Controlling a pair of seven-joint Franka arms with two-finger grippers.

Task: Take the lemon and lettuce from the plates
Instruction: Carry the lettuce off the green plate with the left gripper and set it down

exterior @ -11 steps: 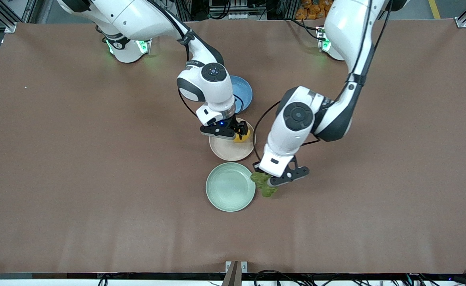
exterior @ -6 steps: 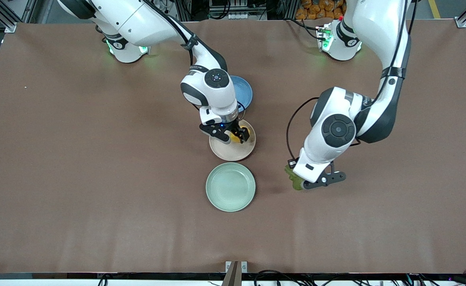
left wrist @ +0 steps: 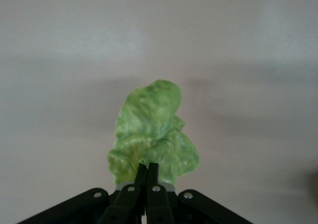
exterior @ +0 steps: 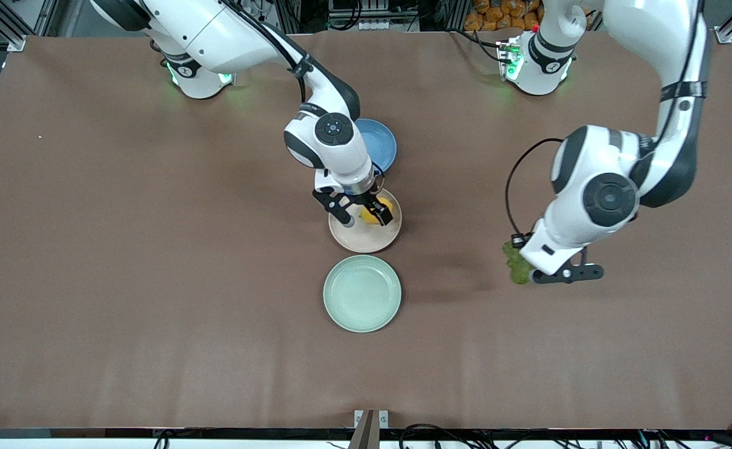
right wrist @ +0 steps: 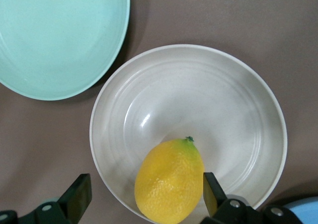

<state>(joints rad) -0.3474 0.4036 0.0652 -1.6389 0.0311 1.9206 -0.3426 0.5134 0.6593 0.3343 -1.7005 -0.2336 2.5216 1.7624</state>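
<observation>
The yellow lemon (exterior: pixel 373 216) (right wrist: pixel 170 179) lies in the beige-pink plate (exterior: pixel 366 240) (right wrist: pixel 198 85), close to its rim. My right gripper (exterior: pixel 363 215) (right wrist: pixel 145 194) is low over it and open. One finger stands just beside the lemon and the other outside the plate's rim. The pale mint plate (exterior: pixel 361 293) (right wrist: pixel 54 35) is bare and lies nearer the front camera. My left gripper (exterior: pixel 526 269) (left wrist: pixel 147 170) is shut on the lettuce (exterior: pixel 515 263) (left wrist: pixel 151 129). It holds the leaf in the air over bare table, toward the left arm's end.
A blue plate (exterior: pixel 380 146) (right wrist: pixel 304 213) lies just farther from the front camera than the beige-pink plate, partly under the right arm's wrist. Brown table surface spreads all around the three plates.
My left arm has carried the lettuce from beside the mint plate out toward its own end of the table. My right gripper has turned and settled around the lemon.
</observation>
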